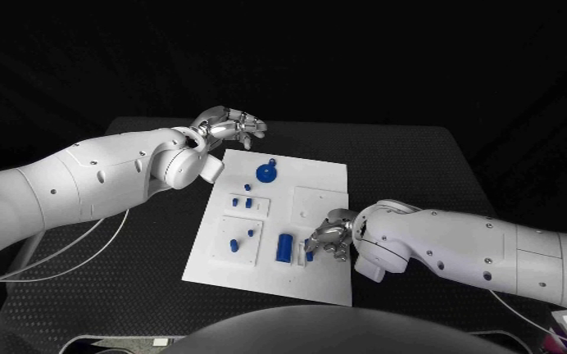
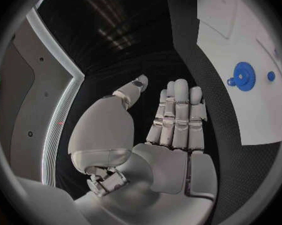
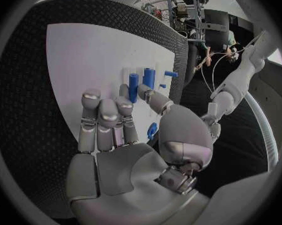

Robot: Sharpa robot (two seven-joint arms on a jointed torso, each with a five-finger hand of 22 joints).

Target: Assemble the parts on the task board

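The task board point(image 1: 325, 276) lies mid-table point(image 1: 414, 157); a gear-shaped part point(image 1: 267, 174) sits toward its 12 o'clock, a cylindrical part point(image 1: 285, 247) toward 6.

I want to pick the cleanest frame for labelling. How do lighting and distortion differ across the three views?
Head view: dark surroundings, white board evenly lit and undistorted, blue gear crisp. Left wrist view: fisheye bends the board's edge; left hand blocks the middle. Right wrist view: board curves too, right hand hides part of it, blue pegs stay readable.

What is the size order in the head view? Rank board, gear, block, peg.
Largest to smallest:
1. board
2. gear and block: too alike to rank
3. peg, left of the block, smallest
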